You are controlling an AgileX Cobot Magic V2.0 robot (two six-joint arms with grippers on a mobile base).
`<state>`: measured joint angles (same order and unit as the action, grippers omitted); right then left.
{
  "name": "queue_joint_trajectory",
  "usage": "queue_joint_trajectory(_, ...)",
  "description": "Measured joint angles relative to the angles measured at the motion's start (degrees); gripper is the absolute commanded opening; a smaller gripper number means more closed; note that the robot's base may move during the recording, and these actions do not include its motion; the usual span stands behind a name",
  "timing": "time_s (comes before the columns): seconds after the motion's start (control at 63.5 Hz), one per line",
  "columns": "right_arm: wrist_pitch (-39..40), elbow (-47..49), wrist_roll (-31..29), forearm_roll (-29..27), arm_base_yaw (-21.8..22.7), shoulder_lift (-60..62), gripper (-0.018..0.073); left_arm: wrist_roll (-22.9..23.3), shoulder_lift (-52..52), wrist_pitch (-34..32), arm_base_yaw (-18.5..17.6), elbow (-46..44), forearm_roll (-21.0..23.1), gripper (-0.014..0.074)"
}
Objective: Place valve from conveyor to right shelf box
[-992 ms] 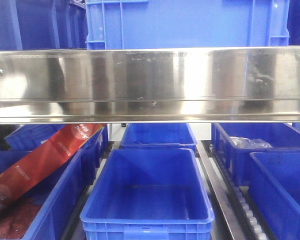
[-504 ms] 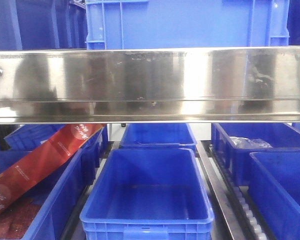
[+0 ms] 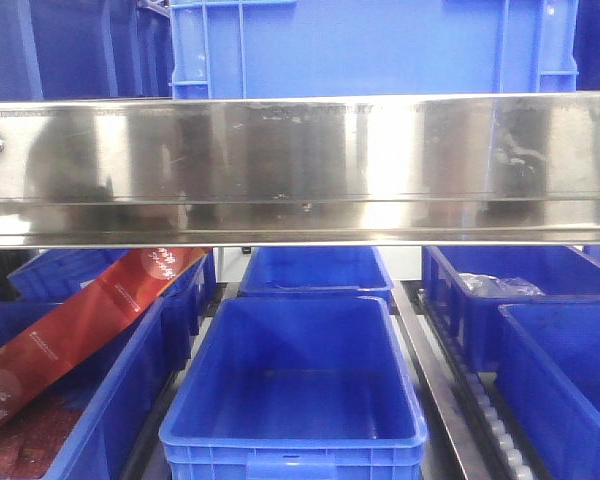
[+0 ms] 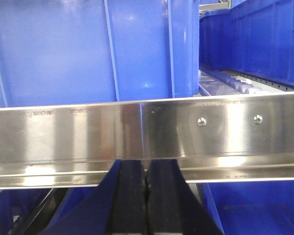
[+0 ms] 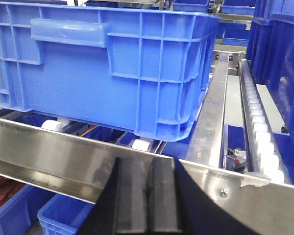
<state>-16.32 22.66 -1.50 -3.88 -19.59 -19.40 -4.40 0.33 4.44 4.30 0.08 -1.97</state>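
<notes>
The valve and the conveyor are out of view in every frame. My left gripper (image 4: 146,164) is shut, its black pads pressed together with nothing showing between them, right in front of a steel shelf rail (image 4: 147,132). My right gripper (image 5: 150,161) is also shut with no object visible in it, and it faces the steel rail (image 5: 54,156) below a large blue crate (image 5: 103,68). In the front view, blue shelf boxes stand under the rail (image 3: 300,170): a middle box (image 3: 295,432) and, to the right, two boxes (image 3: 570,390) (image 3: 450,300).
A red printed packet (image 3: 90,320) leans across the left boxes. A clear plastic bag (image 3: 500,285) lies in the rear right box. White rollers (image 5: 257,122) run along the upper shelf track. A big blue crate (image 3: 370,50) fills the upper shelf.
</notes>
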Motion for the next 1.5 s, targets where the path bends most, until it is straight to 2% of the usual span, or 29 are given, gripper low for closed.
queue_joint_trajectory(0.709, 0.27, 0.0, 0.0, 0.0, 0.11, 0.0, -0.0162, 0.0, 0.0, -0.05, 0.0, 0.0, 0.0, -0.0111)
queue_joint_trajectory(0.835, 2.44, -1.23, 0.0, 0.0, 3.73, 0.26, -0.0162, 0.0, 0.0, -0.05, 0.0, 0.0, 0.0, -0.0111)
queue_joint_trajectory(1.024, 8.35, -7.76, 0.0, -0.46, 12.42, 3.57, -0.0162, 0.0, 0.0, -0.05, 0.0, 0.0, 0.0, -0.0111)
queue_joint_trajectory(1.213, 8.99, -14.61, 0.0, -1.67, 18.42, 10.08, -0.0162, 0.0, 0.0, -0.05, 0.0, 0.0, 0.0, -0.0111)
queue_joint_trajectory(1.355, 9.13, -19.1, -0.23, -1.9, 20.7, 15.39, -0.0162, 0.0, 0.0, -0.05, 0.0, 0.0, 0.0, -0.0111)
queue_joint_trajectory(1.496, 9.36, -22.3, -1.27, -1.92, 20.81, 18.81, -0.0162, 0.0, 0.0, -0.05, 0.0, 0.0, 0.0, -0.0111)
